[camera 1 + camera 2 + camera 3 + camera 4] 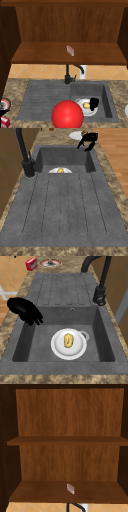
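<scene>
My right hand (94,103) hovers over the right basin, at the right edge of a white plate (83,110) that carries a small yellow piece of food (86,105). In the right side view this hand (24,309) hangs above the basin's front rim with relaxed fingers pointing down and nothing in them; the plate (68,344) and the yellow food (68,340) lie on the basin floor beside it. The left side view has that hand (88,139) at the basin's far corner. My left hand (3,112) is a dark shape at the left edge, near a red box (5,122).
A big red ball (67,115) shows in front of the sink in the front view only. The black faucet (67,74) stands behind the drainboard (45,96). A patterned plate (50,262) and the red box (31,264) are on the left counter. Another white plate (76,135) lies on the right counter. A small pinkish block (70,488) rests on the shelf.
</scene>
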Controlling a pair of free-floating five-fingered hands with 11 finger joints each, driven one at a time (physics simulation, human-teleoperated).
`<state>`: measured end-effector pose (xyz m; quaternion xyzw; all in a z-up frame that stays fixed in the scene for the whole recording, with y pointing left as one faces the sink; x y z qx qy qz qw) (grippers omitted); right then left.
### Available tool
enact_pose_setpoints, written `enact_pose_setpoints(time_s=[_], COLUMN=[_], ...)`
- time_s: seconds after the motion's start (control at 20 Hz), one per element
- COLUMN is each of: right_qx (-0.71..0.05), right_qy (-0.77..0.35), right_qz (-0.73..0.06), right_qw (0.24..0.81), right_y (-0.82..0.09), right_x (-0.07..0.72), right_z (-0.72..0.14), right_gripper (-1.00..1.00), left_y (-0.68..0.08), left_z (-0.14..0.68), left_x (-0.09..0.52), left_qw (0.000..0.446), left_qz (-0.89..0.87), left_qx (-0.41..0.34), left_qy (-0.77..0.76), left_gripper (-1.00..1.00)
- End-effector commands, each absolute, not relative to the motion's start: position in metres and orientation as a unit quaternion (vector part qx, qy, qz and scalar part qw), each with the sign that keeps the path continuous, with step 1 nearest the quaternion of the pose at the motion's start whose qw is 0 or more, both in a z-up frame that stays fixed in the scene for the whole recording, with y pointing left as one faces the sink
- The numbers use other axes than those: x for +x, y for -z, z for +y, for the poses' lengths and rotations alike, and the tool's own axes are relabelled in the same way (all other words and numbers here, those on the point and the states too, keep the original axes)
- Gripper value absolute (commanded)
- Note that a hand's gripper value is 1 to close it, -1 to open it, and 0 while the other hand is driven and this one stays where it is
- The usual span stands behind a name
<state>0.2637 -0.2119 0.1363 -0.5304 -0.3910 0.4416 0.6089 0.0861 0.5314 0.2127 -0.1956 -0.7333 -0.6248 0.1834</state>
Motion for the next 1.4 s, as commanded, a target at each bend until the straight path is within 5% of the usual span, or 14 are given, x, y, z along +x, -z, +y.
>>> enact_pose_setpoints(time_s=[0.0, 1.35], right_qx=[-0.530, -0.530], right_qy=[-0.442, -0.442], right_qz=[-0.391, -0.391], right_qw=[0.609, 0.609], right_y=[-0.136, -0.136], right_x=[0.264, 0.264], right_z=[-0.212, -0.212], right_gripper=[0.00, 0.00], left_y=[-0.198, -0.160], left_z=[0.539, 0.544], left_x=[0.071, 0.097], left_qw=[0.155, 0.216], left_qz=[-0.726, -0.709], left_qx=[-0.197, -0.219], left_qy=[0.641, 0.635], left_gripper=[-1.00, -1.00])
